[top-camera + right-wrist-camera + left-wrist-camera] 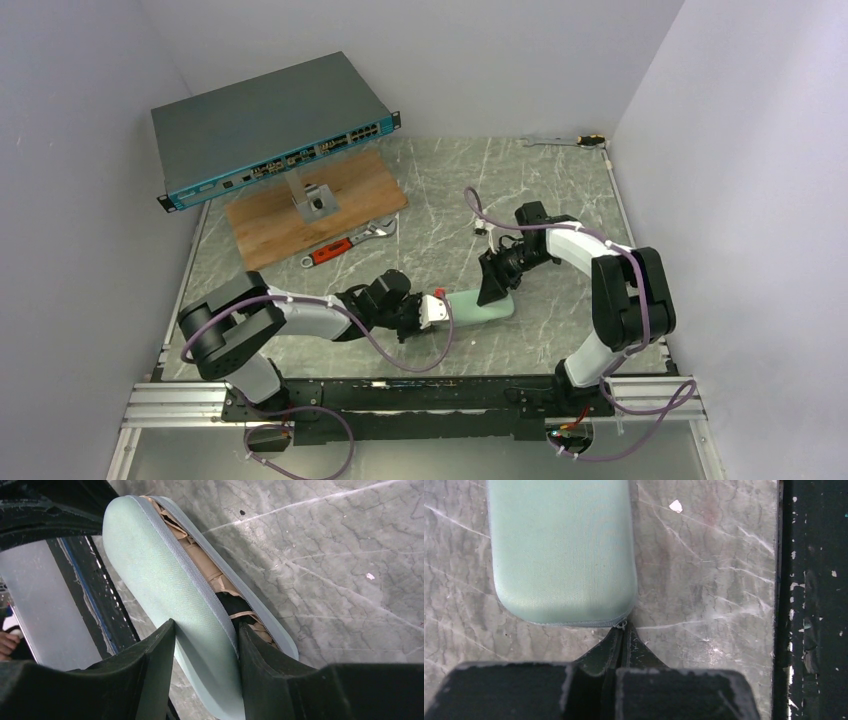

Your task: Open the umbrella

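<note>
A: Step in hand?
B: Unzipping, by the look of it; not yet at the opening proper. Can see the umbrella (pixel 200 562) only as crumpled tan fabric and a bit of black, tucked inside the mint zip sleeve (pixel 480 308), lying flat on the table (pixel 560 200) between the two arms.
A: And the left pincer (pixel 621 630)?
B: Clenched at the sleeve's corner, right on the zipper pull (pixel 620 624). Looks pinched between the tips, though too small to swear to.
A: The right pincer (pixel 205 630)?
B: Straddling one half of the sleeve: one finger outside on the mint cloth, the other poked into the open zip beside the tan fabric. Gripping that half, apparently, to steady it.
A: How much zip left?
B: Hard to tell. Open along the long side in the right wrist view, closed along the short end in the left wrist view.
A: Next move, then?
B: Probably drawing the pull round the corner, in line with the seam, with a firm right grip against sliding. Then lifting the umbrella out before any reach for shaft or handle, neither visible yet.
</note>
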You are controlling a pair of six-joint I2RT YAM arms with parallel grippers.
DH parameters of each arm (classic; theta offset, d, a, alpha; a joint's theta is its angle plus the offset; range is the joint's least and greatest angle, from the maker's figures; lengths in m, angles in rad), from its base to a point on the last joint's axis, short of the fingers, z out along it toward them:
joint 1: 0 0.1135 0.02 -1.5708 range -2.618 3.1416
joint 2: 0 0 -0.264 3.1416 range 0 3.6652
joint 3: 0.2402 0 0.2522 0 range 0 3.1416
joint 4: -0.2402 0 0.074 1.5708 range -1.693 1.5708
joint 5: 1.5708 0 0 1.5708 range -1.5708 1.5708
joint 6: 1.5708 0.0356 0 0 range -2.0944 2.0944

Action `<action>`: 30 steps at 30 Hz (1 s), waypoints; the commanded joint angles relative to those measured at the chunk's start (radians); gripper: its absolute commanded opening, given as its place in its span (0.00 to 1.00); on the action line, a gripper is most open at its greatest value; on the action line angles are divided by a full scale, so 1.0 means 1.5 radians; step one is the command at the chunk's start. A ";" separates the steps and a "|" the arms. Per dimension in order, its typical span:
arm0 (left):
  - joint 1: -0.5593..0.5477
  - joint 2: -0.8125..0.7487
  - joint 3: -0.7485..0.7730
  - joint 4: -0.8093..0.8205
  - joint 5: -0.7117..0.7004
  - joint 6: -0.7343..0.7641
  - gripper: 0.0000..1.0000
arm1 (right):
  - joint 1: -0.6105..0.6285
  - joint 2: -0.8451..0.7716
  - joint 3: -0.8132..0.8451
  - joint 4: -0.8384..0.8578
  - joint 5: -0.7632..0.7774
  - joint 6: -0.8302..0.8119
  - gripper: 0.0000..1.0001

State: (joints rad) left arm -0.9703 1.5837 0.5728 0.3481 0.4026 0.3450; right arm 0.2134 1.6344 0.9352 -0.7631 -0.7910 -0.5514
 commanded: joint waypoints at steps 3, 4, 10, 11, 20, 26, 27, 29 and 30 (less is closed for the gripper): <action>-0.042 -0.044 -0.011 0.009 0.020 -0.081 0.00 | -0.024 -0.014 -0.027 0.132 0.120 0.063 0.00; -0.042 -0.041 0.002 0.008 0.003 -0.100 0.00 | -0.029 -0.015 -0.027 0.139 0.122 0.081 0.00; 0.028 -0.007 0.105 -0.035 -0.046 -0.155 0.00 | -0.036 -0.030 -0.043 0.194 0.104 0.245 0.00; 0.049 -0.001 0.115 -0.040 -0.046 -0.157 0.00 | -0.035 -0.037 -0.055 0.223 0.104 0.279 0.00; 0.047 0.057 0.173 -0.078 -0.030 -0.088 0.00 | -0.037 -0.069 -0.134 0.371 0.182 0.503 0.00; -0.017 0.065 0.170 -0.055 -0.058 -0.181 0.00 | -0.059 -0.094 -0.169 0.410 0.218 0.578 0.00; -0.023 0.069 0.172 -0.049 -0.063 -0.204 0.00 | -0.066 -0.104 -0.176 0.412 0.221 0.582 0.00; -0.038 0.080 0.178 -0.040 -0.065 -0.225 0.00 | -0.074 -0.120 -0.193 0.421 0.213 0.592 0.00; -0.045 0.087 0.183 -0.037 -0.062 -0.226 0.00 | -0.074 -0.128 -0.201 0.427 0.210 0.595 0.00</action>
State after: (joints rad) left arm -0.9707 1.6928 0.7937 0.2089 0.2363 0.1089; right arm 0.1284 1.4715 0.6857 -0.2192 -0.6628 0.2802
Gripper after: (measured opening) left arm 0.009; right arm 0.408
